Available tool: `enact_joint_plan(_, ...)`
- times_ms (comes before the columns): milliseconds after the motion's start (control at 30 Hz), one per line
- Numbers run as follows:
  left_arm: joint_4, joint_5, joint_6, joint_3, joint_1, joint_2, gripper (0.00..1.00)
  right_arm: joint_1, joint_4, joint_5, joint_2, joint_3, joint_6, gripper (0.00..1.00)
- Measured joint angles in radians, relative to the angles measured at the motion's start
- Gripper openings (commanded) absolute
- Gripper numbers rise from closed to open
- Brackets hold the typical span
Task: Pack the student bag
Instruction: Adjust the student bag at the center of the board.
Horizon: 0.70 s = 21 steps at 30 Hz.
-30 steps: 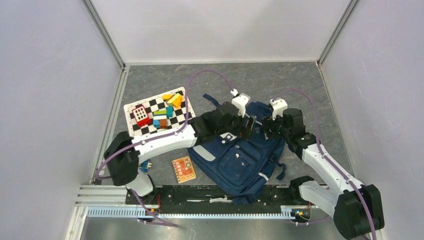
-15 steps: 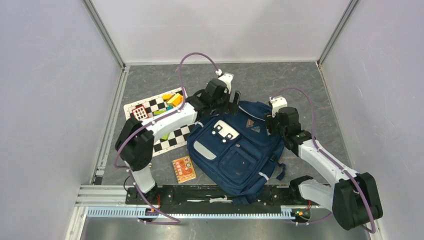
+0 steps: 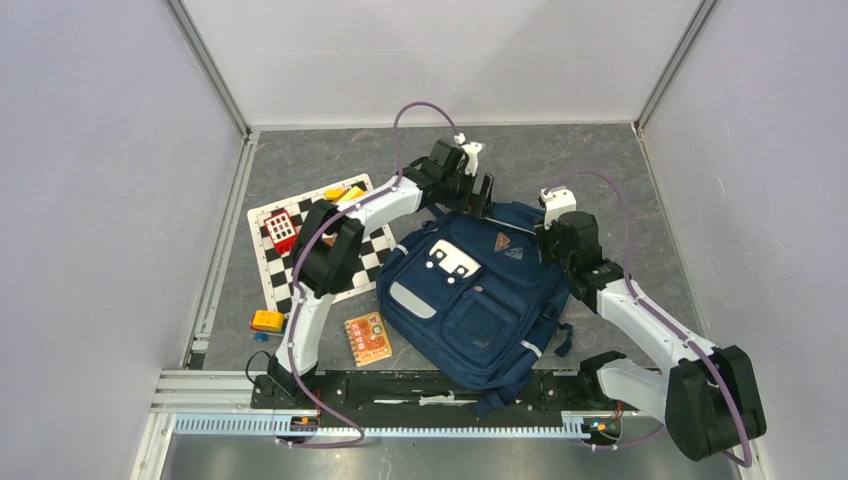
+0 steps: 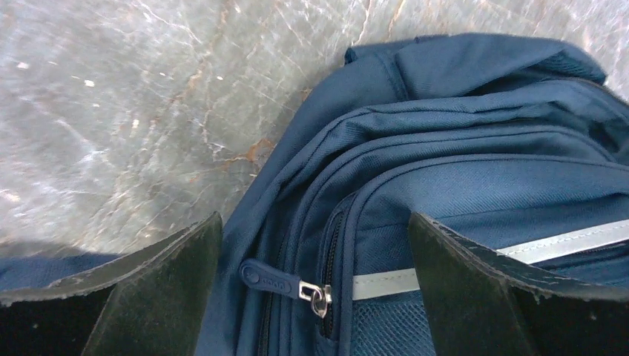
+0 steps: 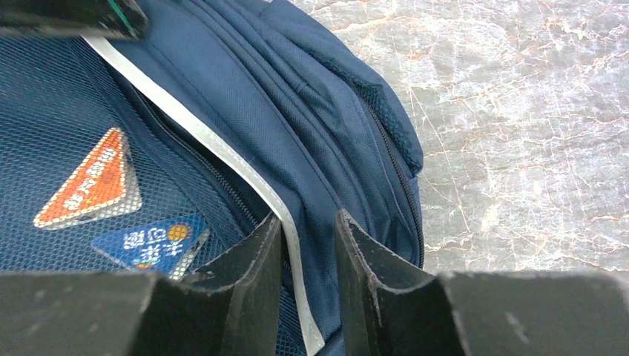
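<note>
The student bag (image 3: 470,300), a navy backpack with a white patch (image 3: 452,259) and a triangular logo (image 3: 500,243), lies flat in the middle of the floor. My left gripper (image 3: 478,190) hovers at its far top edge. In the left wrist view this gripper (image 4: 313,222) stands wide open, straddling a blue zip pull (image 4: 271,279) beside a grey stripe (image 4: 382,283). My right gripper (image 3: 548,245) sits at the bag's upper right corner. In the right wrist view its fingers (image 5: 309,219) are pinched narrowly on a fold of the bag's fabric (image 5: 245,89) and grey stripe.
A checkered mat (image 3: 285,270) with a red block (image 3: 281,229) and coloured blocks (image 3: 345,193) lies left of the bag. A small orange book (image 3: 367,338) and an orange toy (image 3: 267,321) sit near the front left. Walls close in both sides and the back.
My left arm swung from over the bag's front to its far top edge, uncovering the bag. My right gripper's jaws narrowed onto the bag's edge.
</note>
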Motion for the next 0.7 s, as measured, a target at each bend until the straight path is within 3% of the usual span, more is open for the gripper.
enact_joint_plan(67,-0.011,0.032,0.0,0.018,0.0,0.041,0.94,0.0,0.007,-0.002,-0.019,-0.012,0.006,0.37)
enact_joint_plan(167,-0.009,0.076,-0.002,0.021,0.005,0.066,0.6,-0.002,0.026,-0.015,-0.06,-0.047,0.014,0.34)
enact_joint_plan(300,0.016,0.13,-0.018,0.016,0.01,0.067,0.25,-0.002,0.051,-0.029,-0.056,-0.054,0.014,0.3)
enact_joint_plan(400,0.065,0.155,-0.034,-0.018,0.014,0.061,0.06,-0.002,0.084,-0.04,-0.012,-0.054,0.005,0.26)
enact_joint_plan(433,0.087,0.159,-0.035,-0.036,0.015,0.055,0.02,-0.002,0.095,-0.042,0.008,-0.054,-0.003,0.21)
enact_joint_plan(533,0.14,0.155,-0.042,-0.086,0.015,0.022,0.02,-0.002,0.109,-0.048,0.049,-0.048,-0.022,0.01)
enact_joint_plan(700,0.208,0.121,-0.06,-0.208,0.019,-0.096,0.02,0.0,0.114,-0.086,0.046,-0.025,-0.019,0.0)
